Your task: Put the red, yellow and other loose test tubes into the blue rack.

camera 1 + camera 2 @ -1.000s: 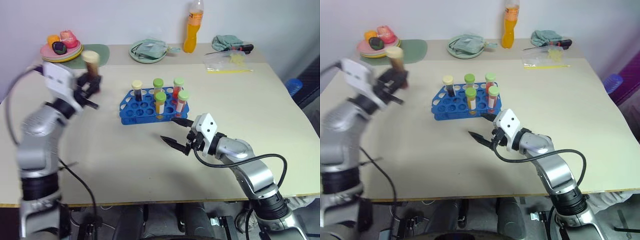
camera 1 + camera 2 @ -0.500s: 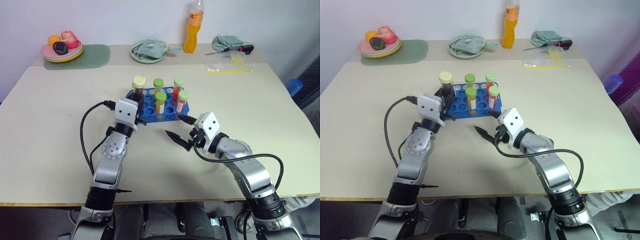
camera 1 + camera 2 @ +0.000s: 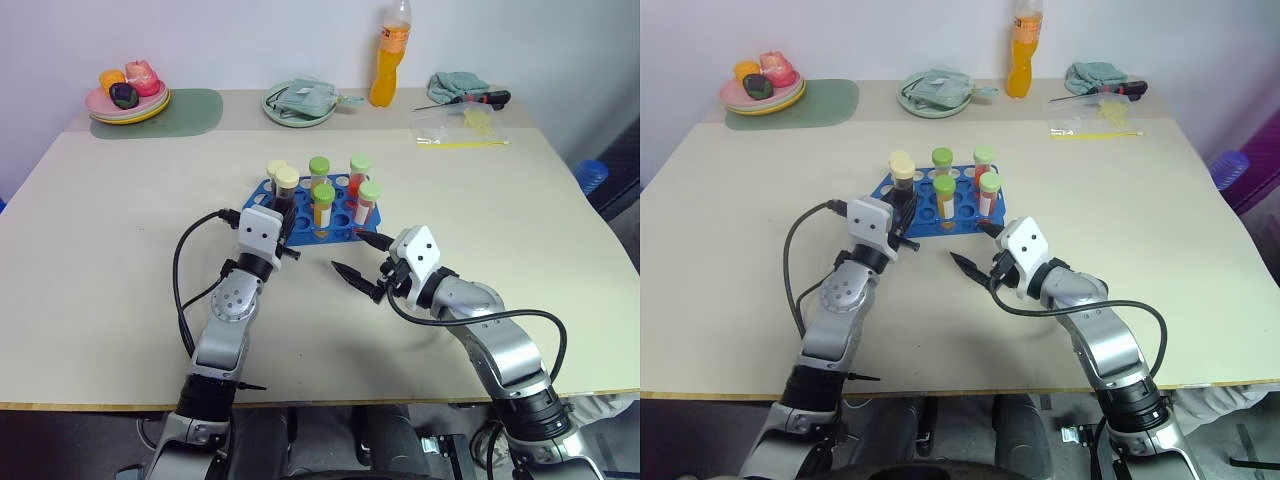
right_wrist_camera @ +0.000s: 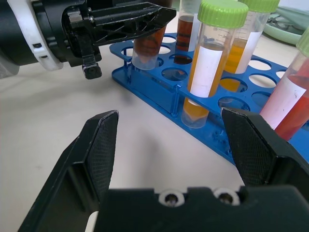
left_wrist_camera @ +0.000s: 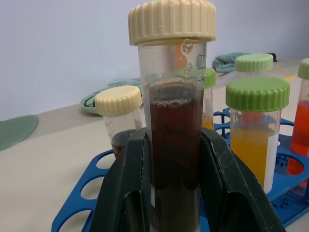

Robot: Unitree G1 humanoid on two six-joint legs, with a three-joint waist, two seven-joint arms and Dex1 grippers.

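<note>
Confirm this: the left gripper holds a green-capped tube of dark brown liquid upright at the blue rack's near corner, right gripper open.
Wrong cap colour. In the left wrist view, the tube clamped in the left gripper has a cream cap. The rest stands.

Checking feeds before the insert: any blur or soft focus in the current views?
Both eye views: arms and blue rack sharp, no motion smear. Left wrist view: the held brown tube crisp, background behind the rack soft. Right wrist view: right gripper fingers and nearest tubes clear, far dish blurred.

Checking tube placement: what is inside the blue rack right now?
The blue rack holds four green-capped tubes with orange and red contents and one cream-capped dark tube. The left tool grips another dark tube at the rack's edge; its bottom is hidden.
</note>
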